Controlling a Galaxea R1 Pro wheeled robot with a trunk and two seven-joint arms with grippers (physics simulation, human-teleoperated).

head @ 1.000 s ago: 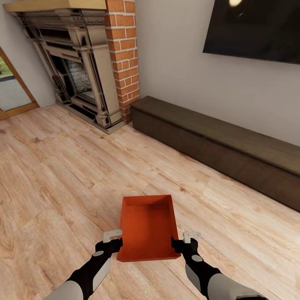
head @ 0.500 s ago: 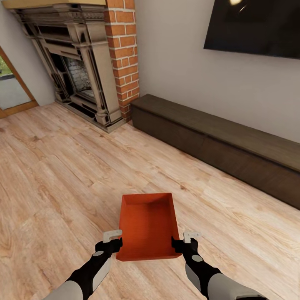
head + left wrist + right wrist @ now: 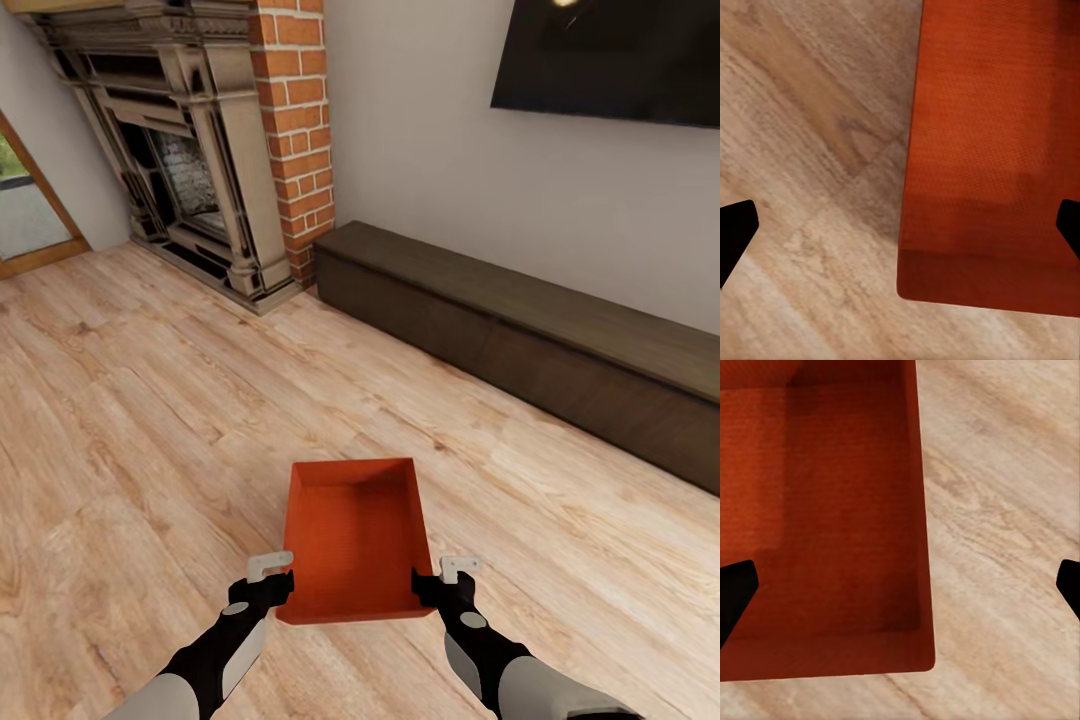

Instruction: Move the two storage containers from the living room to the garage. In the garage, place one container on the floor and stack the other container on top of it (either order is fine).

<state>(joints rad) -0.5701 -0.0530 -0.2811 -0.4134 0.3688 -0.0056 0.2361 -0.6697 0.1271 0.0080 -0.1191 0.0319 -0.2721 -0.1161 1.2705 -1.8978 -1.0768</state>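
Head view: orange-red rectangular plastic bin [image 3: 354, 540] over light wood plank floor [image 3: 150, 420], left claw [image 3: 283, 585] and right claw [image 3: 424, 585] spread apart straddling its near side walls

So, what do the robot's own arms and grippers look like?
Both arms are glossy black near the wrists, with light grey shells further back. The left gripper and the right gripper are black, each bearing a small pale grey bracket. Dark pointed fingertips show in both wrist views.
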